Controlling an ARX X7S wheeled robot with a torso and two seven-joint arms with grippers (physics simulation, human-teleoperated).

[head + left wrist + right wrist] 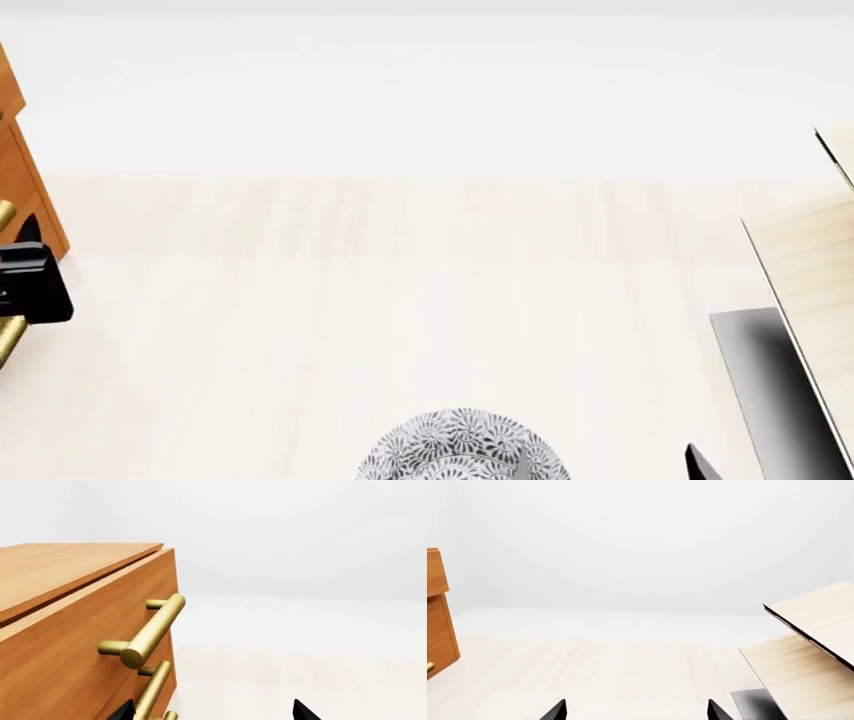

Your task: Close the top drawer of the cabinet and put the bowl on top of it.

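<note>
At the cabinet [60, 630], you're parking the left claw [213, 712], spread open, by the handles because the drawer [87, 645] is sticking out. Bowl [461, 450] is waiting on the table; right claw [637, 711] is open too.

no readable text, labels or numbers, seemingly

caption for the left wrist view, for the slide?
Left claw, fingers apart, faces the cabinet; its top drawer stands slightly open, brass bar handle nearest the camera.
</note>
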